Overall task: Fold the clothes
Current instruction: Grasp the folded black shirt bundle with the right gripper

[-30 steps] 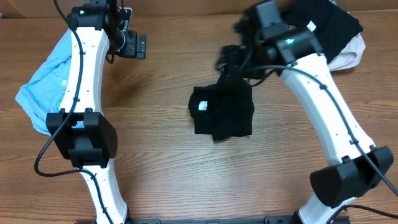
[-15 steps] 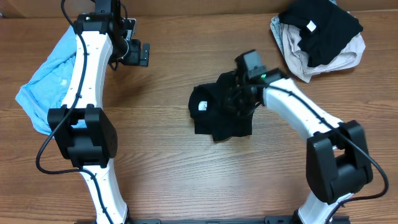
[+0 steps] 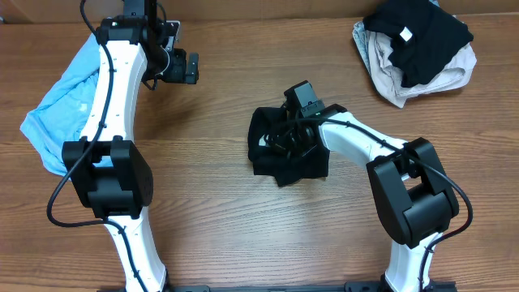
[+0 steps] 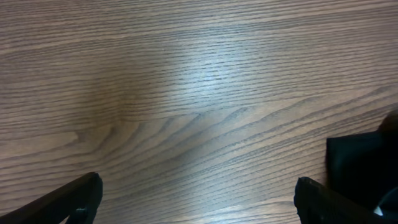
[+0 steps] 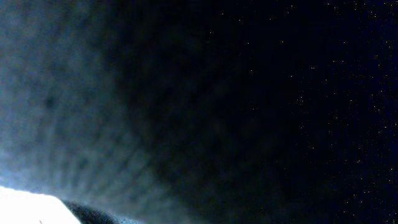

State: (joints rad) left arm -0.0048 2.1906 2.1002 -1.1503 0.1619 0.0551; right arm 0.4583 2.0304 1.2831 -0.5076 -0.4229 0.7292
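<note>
A black T-shirt (image 3: 306, 165) lies folded into a small bundle at the table's middle. My right gripper (image 3: 284, 139) is pressed down into its left part, and its fingers are lost in the dark cloth. The right wrist view shows only blurred black fabric (image 5: 261, 99) right against the lens, so the jaws cannot be made out. My left gripper (image 3: 183, 67) hangs open over bare wood at the back left, with nothing between its fingertips (image 4: 79, 194). An edge of the black T-shirt (image 4: 357, 163) shows at the right of the left wrist view.
A pile of clothes sits at the back right corner: a black garment with a white label (image 3: 422, 32) on top of a beige one (image 3: 379, 71). A light blue garment (image 3: 57, 105) lies along the left edge, under the left arm.
My right arm has swung down from high above onto the folded black T-shirt and slid left across it. The shirt's white mark is now partly covered. The left gripper has barely moved.
</note>
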